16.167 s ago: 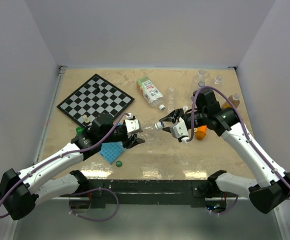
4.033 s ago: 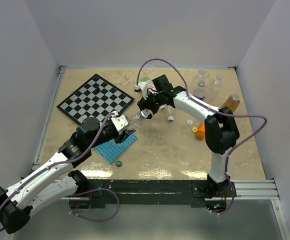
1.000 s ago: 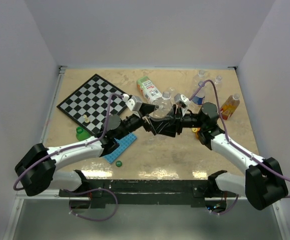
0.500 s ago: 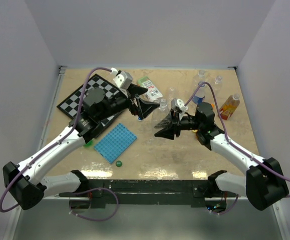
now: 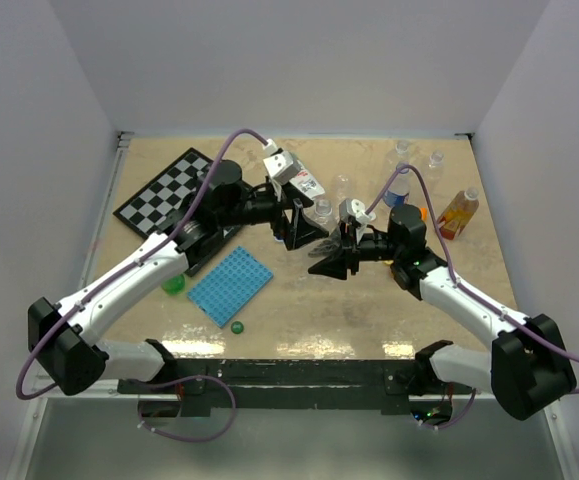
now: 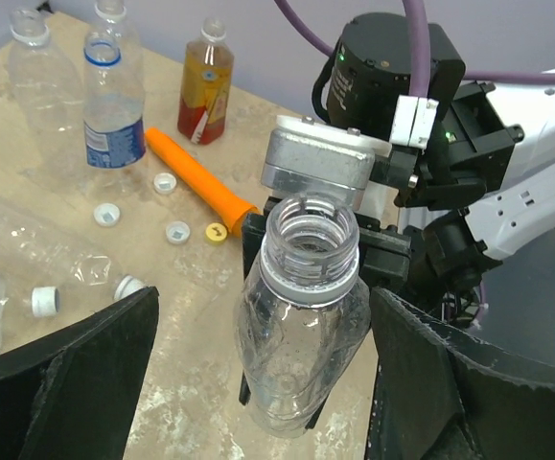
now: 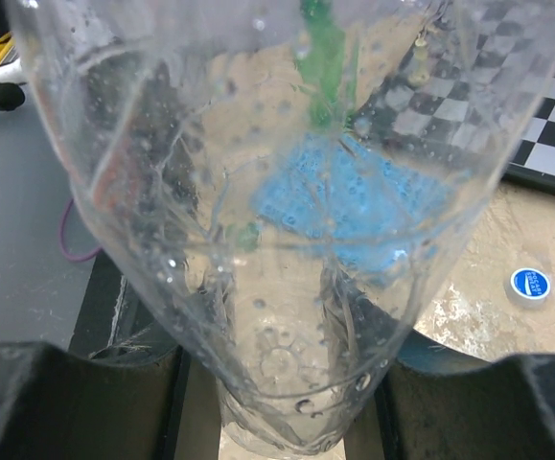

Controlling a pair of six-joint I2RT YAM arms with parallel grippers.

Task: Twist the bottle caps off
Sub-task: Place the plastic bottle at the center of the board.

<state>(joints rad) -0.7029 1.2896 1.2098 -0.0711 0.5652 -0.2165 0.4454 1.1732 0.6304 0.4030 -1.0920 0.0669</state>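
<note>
Left wrist cam: left gripper [image 6: 265, 292] spread wide, grabbing nothing. Clear bottle [image 6: 301, 326] straight ahead between its fingers [image 6: 85, 355], clear of both, neck bare, threads showing. Right gripper [image 7: 277, 383] clamped on bottle's lower body. Loose bottle caps [image 6: 177, 231] on table [image 6: 191, 335], off right of left gripper, beside orange carrot toy [image 6: 196, 182]. Blue cap [image 7: 531, 284] on table, left of right gripper.

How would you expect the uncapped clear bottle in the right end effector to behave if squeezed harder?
The clear bottle looks thin-walled and nearly empty, so probably light and easily dented. With no cap on its neck, it likely buckles sooner. Its smooth body might twist or slip.
</note>
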